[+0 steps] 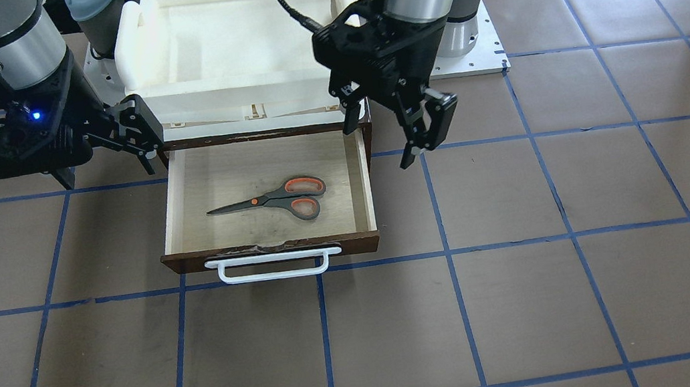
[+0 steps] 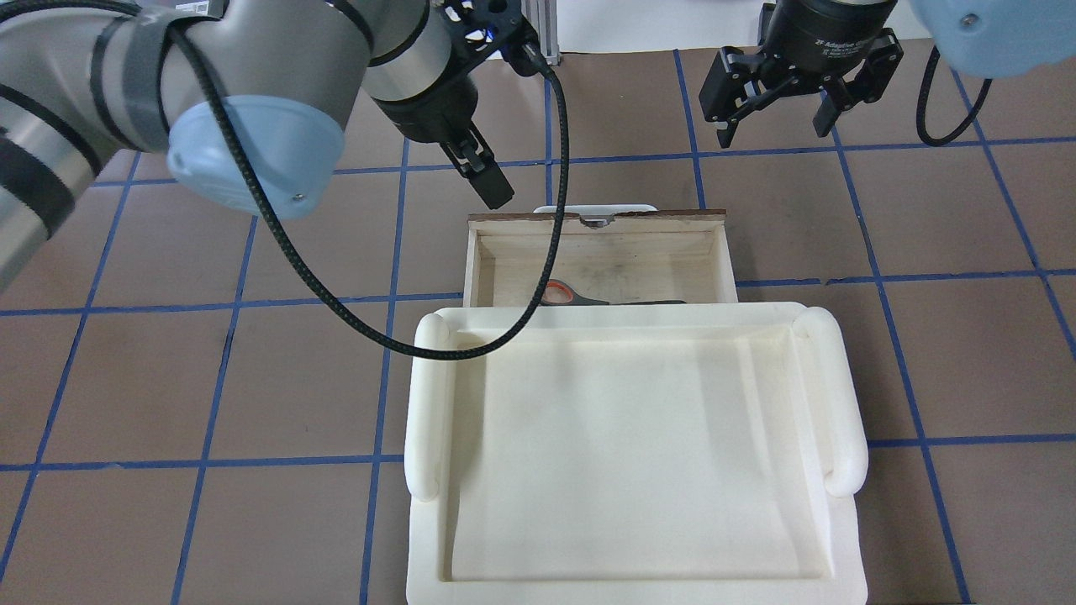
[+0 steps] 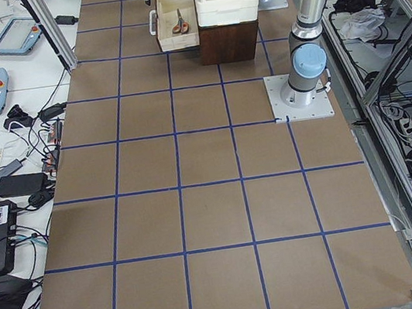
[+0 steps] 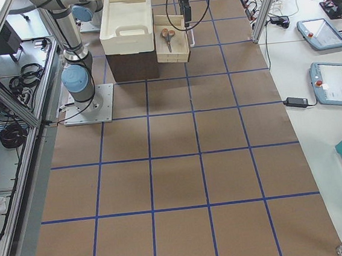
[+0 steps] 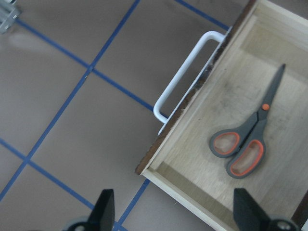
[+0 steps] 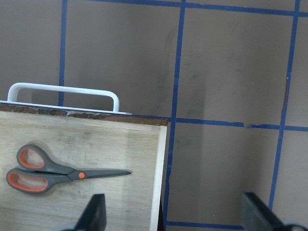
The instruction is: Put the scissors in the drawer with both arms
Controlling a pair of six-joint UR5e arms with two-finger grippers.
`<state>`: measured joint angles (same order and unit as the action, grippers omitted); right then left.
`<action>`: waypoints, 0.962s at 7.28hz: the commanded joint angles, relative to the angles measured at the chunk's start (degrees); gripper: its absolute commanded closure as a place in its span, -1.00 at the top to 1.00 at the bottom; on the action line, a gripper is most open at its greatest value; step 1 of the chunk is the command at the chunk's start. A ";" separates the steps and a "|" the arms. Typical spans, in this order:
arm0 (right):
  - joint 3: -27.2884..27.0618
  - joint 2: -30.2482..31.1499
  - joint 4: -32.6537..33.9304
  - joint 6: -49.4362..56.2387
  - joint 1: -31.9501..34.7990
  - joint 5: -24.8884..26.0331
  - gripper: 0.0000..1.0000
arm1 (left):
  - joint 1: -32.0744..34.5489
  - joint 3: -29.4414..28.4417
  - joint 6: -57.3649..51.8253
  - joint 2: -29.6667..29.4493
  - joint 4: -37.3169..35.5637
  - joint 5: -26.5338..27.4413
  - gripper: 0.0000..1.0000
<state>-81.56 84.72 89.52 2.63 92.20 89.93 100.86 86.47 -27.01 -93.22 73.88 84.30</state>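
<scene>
The scissors (image 1: 278, 199) lie flat on the pale floor of the open drawer (image 1: 272, 252), free of both grippers. They also show in the left wrist view (image 5: 245, 144) and the right wrist view (image 6: 53, 173); in the overhead view the scissors (image 2: 572, 296) are half hidden by the foam tray. My left gripper (image 1: 381, 141) is open and empty, above the drawer's side edge, near its white handle (image 5: 185, 77) in the wrist view. My right gripper (image 1: 108, 167) is open and empty, just beyond the drawer's opposite side.
A white foam tray (image 2: 630, 454) sits on top of the dark brown cabinet (image 3: 229, 41) that holds the drawer. The table is covered in brown paper with blue tape lines (image 1: 452, 286). The left arm's black cable (image 2: 336, 302) hangs over the tray's edge.
</scene>
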 commanded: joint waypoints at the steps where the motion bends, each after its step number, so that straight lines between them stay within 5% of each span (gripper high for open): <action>1: 0.00 0.00 0.04 0.01 0.00 -0.01 1.00 | -3.47 -1.30 16.00 4.17 3.61 2.00 1.00; 4: -0.09 0.00 0.13 0.01 0.00 -0.01 1.00 | -8.66 -2.61 31.45 4.54 9.85 8.73 1.00; 7: -0.09 0.00 -0.14 0.01 0.00 0.07 1.00 | -9.37 -7.81 39.49 1.89 19.26 6.32 1.00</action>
<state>-81.64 84.72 89.40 2.64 92.20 89.93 91.71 79.77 10.47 -91.09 89.59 91.45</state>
